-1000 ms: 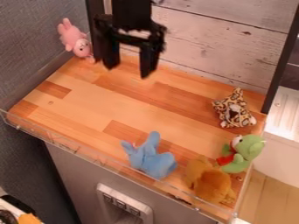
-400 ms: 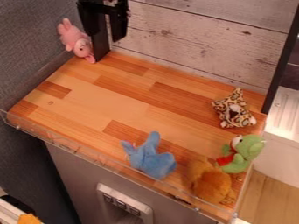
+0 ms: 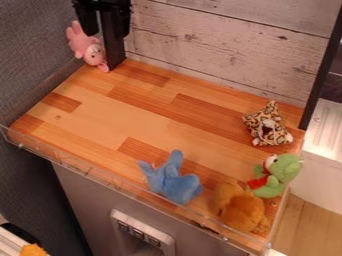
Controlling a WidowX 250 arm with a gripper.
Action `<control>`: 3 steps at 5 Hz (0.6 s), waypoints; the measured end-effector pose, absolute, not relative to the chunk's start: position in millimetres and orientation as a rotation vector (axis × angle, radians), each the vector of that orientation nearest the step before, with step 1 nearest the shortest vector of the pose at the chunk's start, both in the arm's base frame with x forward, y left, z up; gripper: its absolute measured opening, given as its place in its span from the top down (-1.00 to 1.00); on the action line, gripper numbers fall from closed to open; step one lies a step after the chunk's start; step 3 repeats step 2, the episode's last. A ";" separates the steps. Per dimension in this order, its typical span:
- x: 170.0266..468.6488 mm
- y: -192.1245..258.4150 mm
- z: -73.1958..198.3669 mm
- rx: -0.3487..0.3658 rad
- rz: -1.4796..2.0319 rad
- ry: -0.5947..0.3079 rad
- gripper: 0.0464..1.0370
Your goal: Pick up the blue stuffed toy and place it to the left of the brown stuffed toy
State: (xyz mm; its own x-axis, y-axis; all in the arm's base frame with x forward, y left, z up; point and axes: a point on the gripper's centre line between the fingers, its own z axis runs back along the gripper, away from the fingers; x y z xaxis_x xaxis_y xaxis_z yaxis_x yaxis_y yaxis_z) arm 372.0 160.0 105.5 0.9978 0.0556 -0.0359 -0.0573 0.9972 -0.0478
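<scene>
Open gripper (image 3: 103,33) over the tabletop's back left corner, nearest the pink toy (image 3: 84,46)
The gripper hung at the upper left with its jaws apart, nothing between them, partly in front of a black post (image 3: 113,52); whether it touched the pink toy could not be told. That toy leaned at the back left corner, between the grey wall (image 3: 40,30) and the post. A broad stretch of the tabletop (image 3: 113,112) lay between it and the other toys. A clear rail (image 3: 73,171) bordered the front edge, and more of it ran up the left edge. The blue toy (image 3: 175,182) lay near the front edge, the orange toy (image 3: 242,210) by the front right corner, the green toy (image 3: 279,175) just beside it at the right edge, and the spotted toy (image 3: 268,127) near the back right corner
</scene>
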 end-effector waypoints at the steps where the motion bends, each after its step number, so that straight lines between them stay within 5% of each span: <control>1: 372.0 165.6 104.5 -0.045 0.063 0.036 -0.92; 3: 372.9 170.1 104.0 -0.046 0.043 0.037 -0.92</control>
